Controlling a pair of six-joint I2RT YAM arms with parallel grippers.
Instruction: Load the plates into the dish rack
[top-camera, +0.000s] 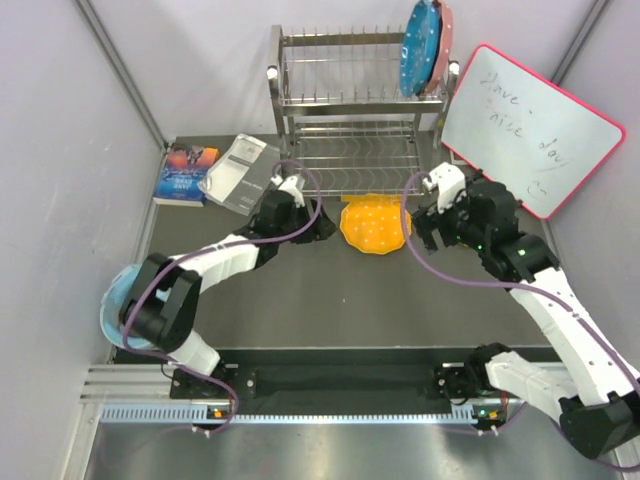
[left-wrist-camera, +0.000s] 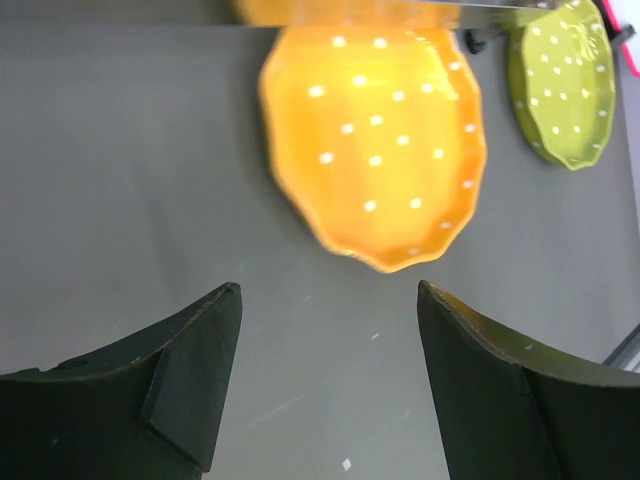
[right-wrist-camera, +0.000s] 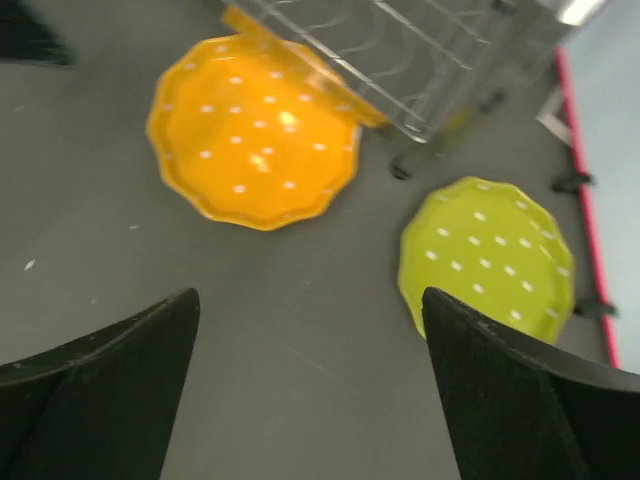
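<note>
Spread wide with nothing between their fingers, the left gripper (left-wrist-camera: 328, 292) and the right gripper (right-wrist-camera: 310, 297) hang over the bench (top-camera: 330, 300), one on either side of the orange plate (top-camera: 373, 224), which I judge to be the next one lifted. It lies flat and face up, its far rim just under the front of the dish rack (top-camera: 345, 100), so its edge would have to be pinched from the side. To its right the yellow-green plate (right-wrist-camera: 487, 255) also lies flat. The blue plate (top-camera: 420, 48) and the pink plate (top-camera: 443, 45) stand on edge at the right end of the top prongs, which keep them upright. That makes four plates: two racked, two on the bench. There is one rack and two grippers. A whiteboard (top-camera: 530, 130) leans at the right, and a book (top-camera: 187, 172) lies at the left.
</note>
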